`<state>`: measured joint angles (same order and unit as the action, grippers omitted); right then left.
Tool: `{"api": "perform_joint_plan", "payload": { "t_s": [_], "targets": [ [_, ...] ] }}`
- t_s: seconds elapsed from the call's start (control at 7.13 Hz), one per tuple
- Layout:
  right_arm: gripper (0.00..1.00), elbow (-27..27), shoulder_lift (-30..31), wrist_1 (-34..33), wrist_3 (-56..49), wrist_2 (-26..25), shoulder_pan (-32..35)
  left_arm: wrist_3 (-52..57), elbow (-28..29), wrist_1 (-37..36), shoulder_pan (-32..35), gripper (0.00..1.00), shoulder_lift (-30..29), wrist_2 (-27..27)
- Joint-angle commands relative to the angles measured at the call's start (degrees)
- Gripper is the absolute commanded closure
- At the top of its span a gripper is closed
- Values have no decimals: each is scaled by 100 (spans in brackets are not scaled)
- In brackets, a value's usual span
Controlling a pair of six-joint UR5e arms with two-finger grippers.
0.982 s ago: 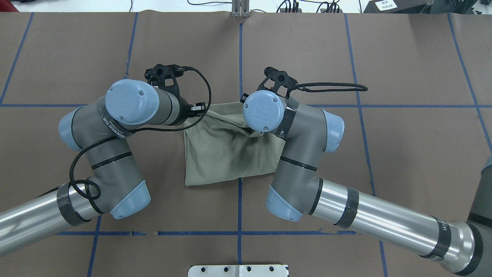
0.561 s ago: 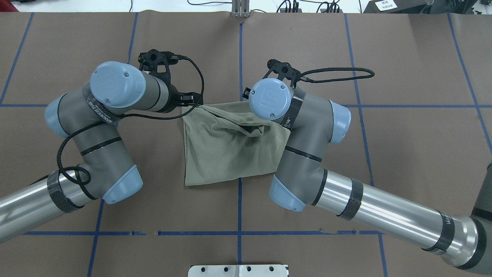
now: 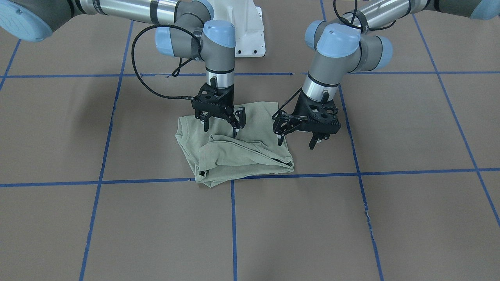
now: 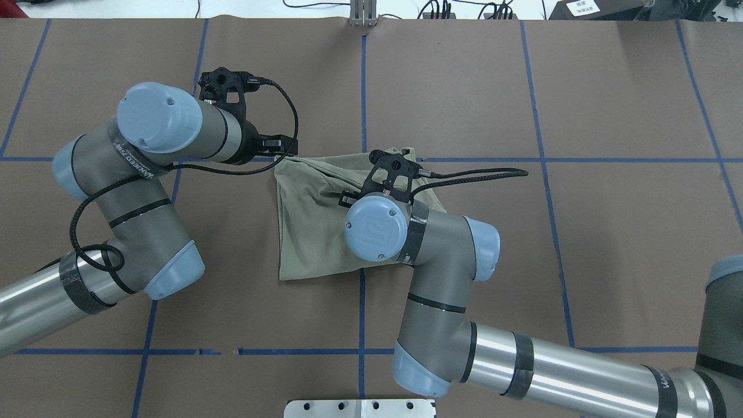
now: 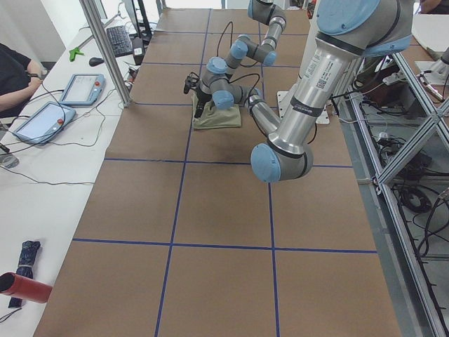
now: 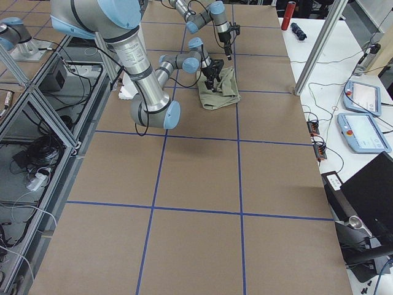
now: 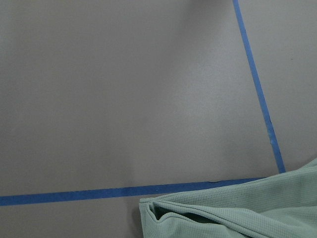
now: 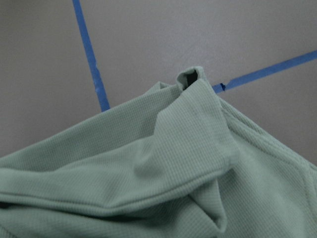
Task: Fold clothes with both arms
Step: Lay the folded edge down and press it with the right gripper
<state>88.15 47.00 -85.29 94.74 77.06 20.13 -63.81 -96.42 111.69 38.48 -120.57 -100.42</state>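
We see the left gripper (image 3: 295, 143) with its jaws spread and nothing between them, hanging over bare table (image 3: 117, 234) just beside the shirt's edge; its wrist view shows mostly brown surface with only a corner of cloth at the bottom. The right gripper (image 3: 220, 130) is likewise spread and empty, poised over the upper layer of the shirt (image 3: 234, 156). Whether its fingertips touch the cloth we cannot tell. The sage-green shirt lies near the middle of the table as a compact, roughly square bundle. Its operator-side edge rests on a blue tape line (image 3: 117, 181), and in the overhead view it straddles the centre line. We judge the main folds to be made: no sleeve trails out, and the outline is close to a tidy packet. The top layer is not flat, though. Ridges run diagonally across it, and in the right wrist view one corner curls up with a small dark opening in it. What seems left to us is smoothing that upper layer, or one last tightening fold. From the packet's look, we would place the task near its end.
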Motion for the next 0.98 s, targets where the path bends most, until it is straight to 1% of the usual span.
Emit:
{"api": "perform_joint_plan", "payload": {
  "t_s": [0.0,0.28,0.42,0.7,0.84],
  "targets": [
    [0,-166,-51,-23,-444,-138,-168,-26,-8,20,2,0,7,-3],
    [0,-377,-86,-5,-527,-200,103,-26,-17,20,2,0,16,-3],
    [0,-604,-208,-5,-492,-209,235,-26,-17,20,2,0,50,-3],
    [0,-1455,-638,13,-500,-217,682,-26,-43,20,2,0,51,-3],
    [0,-1746,-649,13,-579,-217,981,-26,-43,20,2,0,51,-3]
  ]
}}
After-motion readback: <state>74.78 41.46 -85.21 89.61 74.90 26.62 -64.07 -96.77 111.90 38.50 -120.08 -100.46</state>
